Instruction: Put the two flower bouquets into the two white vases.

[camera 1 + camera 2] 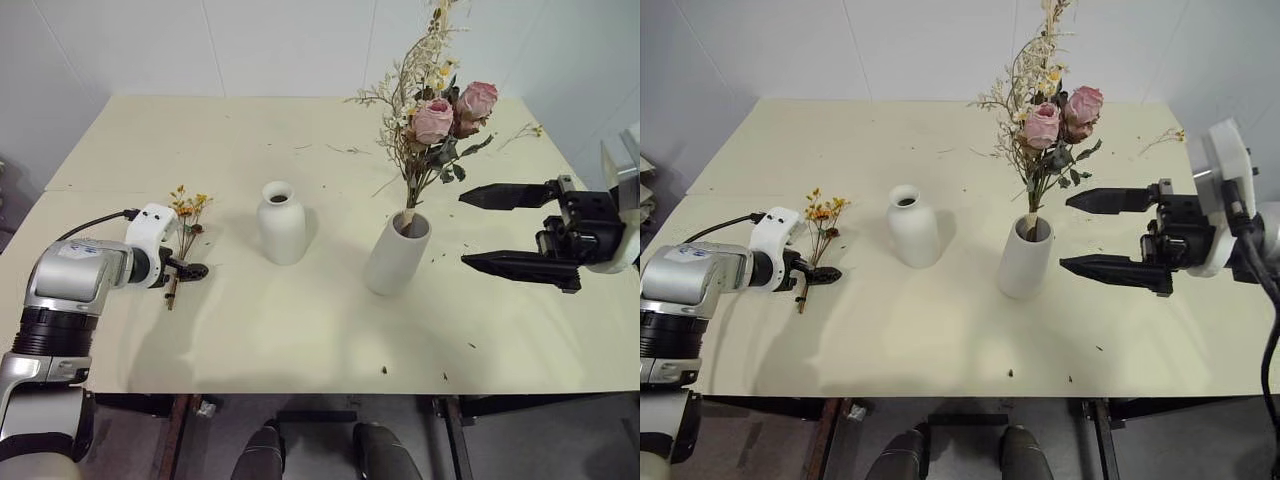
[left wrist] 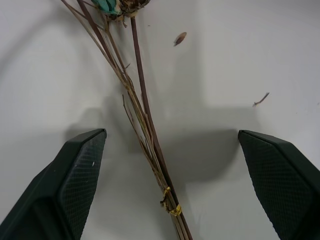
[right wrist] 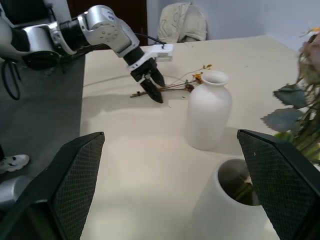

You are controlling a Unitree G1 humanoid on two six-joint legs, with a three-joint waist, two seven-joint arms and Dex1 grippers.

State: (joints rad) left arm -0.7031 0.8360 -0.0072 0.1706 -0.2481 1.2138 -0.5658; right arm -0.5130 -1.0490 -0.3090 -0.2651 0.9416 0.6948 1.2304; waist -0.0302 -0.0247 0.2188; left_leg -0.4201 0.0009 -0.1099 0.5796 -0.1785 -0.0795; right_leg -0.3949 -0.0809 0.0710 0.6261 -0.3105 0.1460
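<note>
Big bouquet (image 1: 432, 115) stood upright in the tall vase (image 1: 396, 253), stems down the wide mouth, roses well above the rim; that half of the task looked done. Right gripper (image 1: 500, 228) hung just beside that vase at its 3 o'clock, fingers level and spread wide, holding nothing, likely a release posture.

Squat vase (image 1: 282, 222) sat empty at about 9 o'clock from the tall vase, near it, narrow neck free.

Small sprig (image 1: 185, 228) lay flat on the table (image 1: 300, 330), at 9 o'clock from the squat vase, flower heads toward the far edge. Left gripper (image 2: 170, 180) was angled down over the lower stems, jaws spread with 1 finger on each side of the stems, not pinching. The stance suited a grip near the tied end (image 2: 172, 209), which would leave the stems manageable for the narrow neck.
</note>
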